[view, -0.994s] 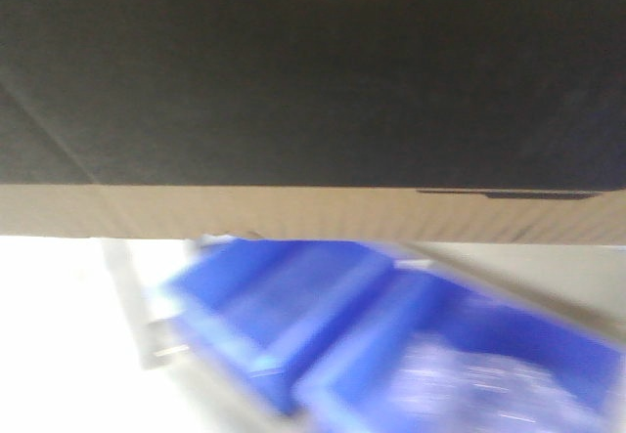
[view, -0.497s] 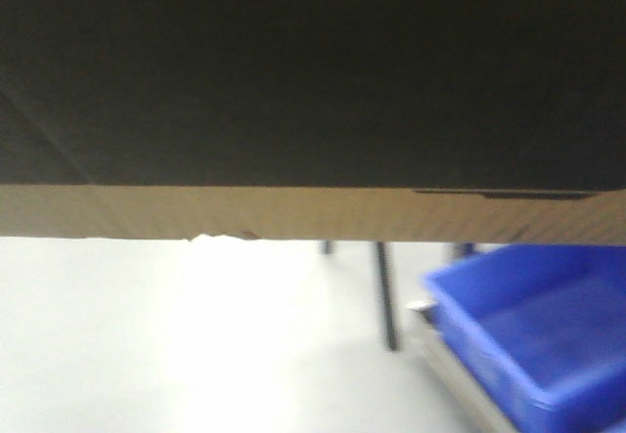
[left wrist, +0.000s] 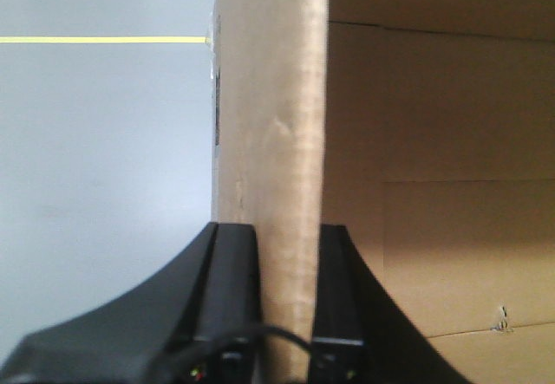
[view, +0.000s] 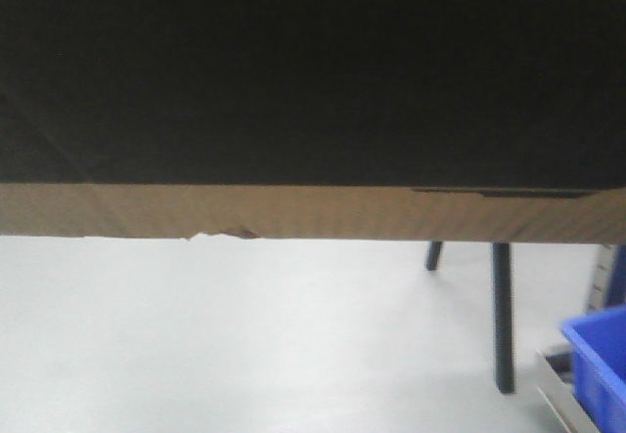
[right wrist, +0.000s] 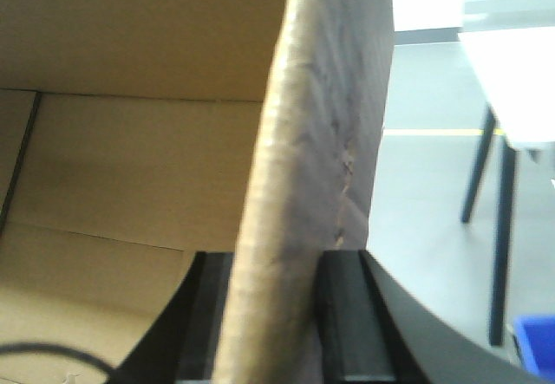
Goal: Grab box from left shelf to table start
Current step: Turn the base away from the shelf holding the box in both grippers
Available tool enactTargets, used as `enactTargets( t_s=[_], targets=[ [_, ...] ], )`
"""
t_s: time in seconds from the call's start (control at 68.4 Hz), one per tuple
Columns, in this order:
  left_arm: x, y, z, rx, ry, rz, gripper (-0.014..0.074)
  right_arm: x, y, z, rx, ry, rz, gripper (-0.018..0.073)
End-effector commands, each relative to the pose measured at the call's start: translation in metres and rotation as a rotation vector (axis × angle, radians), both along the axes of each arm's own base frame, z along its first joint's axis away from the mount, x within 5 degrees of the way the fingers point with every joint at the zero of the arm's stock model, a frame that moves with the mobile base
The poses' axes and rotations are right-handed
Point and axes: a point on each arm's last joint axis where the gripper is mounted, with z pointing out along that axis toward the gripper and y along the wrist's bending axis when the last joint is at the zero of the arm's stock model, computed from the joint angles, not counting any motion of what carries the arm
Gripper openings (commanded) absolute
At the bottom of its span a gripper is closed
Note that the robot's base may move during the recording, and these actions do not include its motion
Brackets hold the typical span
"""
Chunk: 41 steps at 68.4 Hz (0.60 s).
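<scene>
box: the box (view: 313,81) is tan corrugated with a dark printed panel. In the front view it fills the frame from 9 through 12 to 3 o'clock. A small tear (view: 220,235) sits on its lower edge at about 8 o'clock of centre.
location: held in the air close to the front camera, with bare floor (view: 245,335) showing under it. It rests on nothing visible, and only part of a shelf is in view, at the right edge.
left claw: the left claw (left wrist: 286,237) is clamped on one side wall of the box, one finger outside and one inside. The wall runs from 6 up to 12 o'clock between them.
right claw: the right claw (right wrist: 276,267) is clamped the same way on another wall, probably the opposite one. That wall leans and bows slightly toward 1 o'clock.
why this hold: likely because the box is too wide for one claw. Pinching two walls keeps it level and the open top up.
surroundings: front view has dark legs (view: 502,316) at 4 o'clock and a blue bin (view: 602,365) at the 4–5 o'clock corner. The right wrist view shows a pale worktop (right wrist: 512,72) at 2 o'clock.
step: looks like mid-carry, box not yet set down.
risk: thin corrugated walls may flex or tear at the pinch points. The box also blocks most of the front camera.
</scene>
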Motion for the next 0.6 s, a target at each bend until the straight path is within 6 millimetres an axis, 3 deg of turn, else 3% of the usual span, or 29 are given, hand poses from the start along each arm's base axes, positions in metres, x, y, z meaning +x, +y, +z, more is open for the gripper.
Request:
enactTargets(
  t_s=[0.0, 0.585],
  targets=[
    [-0.0044, 0.0034, 0.0114, -0.032, -0.06, 0.019, -0.0089, 0.0028, -0.008, 0.0195, -0.038, -0.158, -0.098, 0.005],
    [-0.0044, 0.0034, 0.0114, -0.032, -0.06, 0.019, -0.0089, 0.0028, -0.008, 0.0195, -0.038, -0.158, -0.098, 0.005]
  ],
)
